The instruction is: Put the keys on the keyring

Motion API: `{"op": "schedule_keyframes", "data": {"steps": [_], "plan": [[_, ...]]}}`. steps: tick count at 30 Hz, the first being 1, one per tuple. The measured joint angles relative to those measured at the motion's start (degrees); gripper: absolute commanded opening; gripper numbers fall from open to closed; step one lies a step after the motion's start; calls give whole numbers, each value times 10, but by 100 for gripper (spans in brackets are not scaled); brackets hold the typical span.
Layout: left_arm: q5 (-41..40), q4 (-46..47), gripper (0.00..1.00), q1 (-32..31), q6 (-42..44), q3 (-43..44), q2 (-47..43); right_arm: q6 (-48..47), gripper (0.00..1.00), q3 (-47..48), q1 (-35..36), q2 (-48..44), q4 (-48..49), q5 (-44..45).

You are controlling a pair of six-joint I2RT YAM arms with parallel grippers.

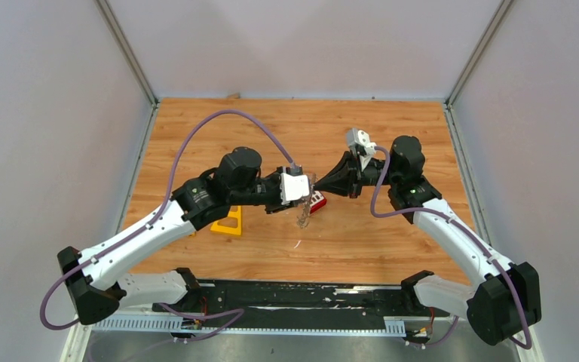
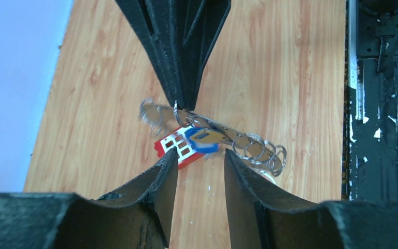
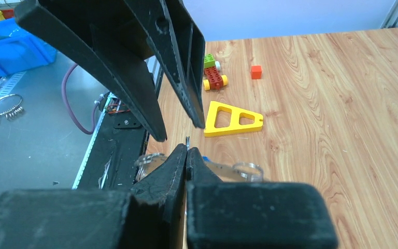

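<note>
Left gripper [image 2: 199,155] fills the lower frame of the left wrist view. Its two black fingers [image 2: 160,181] stand apart, with bare wood showing in the gap and nothing held between them. Opposite, the right gripper [image 2: 183,104] comes in tip-first, its jaws pressed together on one loop of the keyring [image 2: 261,151]. From that pinch the keyring runs as a line of silvery loops across and past the red block [image 2: 173,148], and one end is blurred. A blue-headed key [image 2: 201,140] lies along this line, over the red block's edge and just ahead of the parted fingertips. Whether it is threaded on cannot be told.

From above, both grippers meet over the red block, which sits near the middle of the table [image 1: 392,249]. Open wood runs from the red block to the far edge, to the right rail and to the black strip [image 1: 301,298] at the near edge. The yellow triangular frame [image 1: 228,222] lies left of the red block, apart from it and half under the left arm. A brick toy [image 3: 212,75] and an orange cube [image 3: 256,72] lie farther out than the frame.
</note>
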Motion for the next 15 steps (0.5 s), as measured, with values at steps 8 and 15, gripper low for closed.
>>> {"op": "schedule_keyframes", "data": {"steps": [8,15], "plan": [[-21,-3,46,0,-2,5,-11,-9,0,0,0,0,-8,-5],[-9,6,39,1,-12,32,11,-16,0,0,0,0,-10,-16]]}}
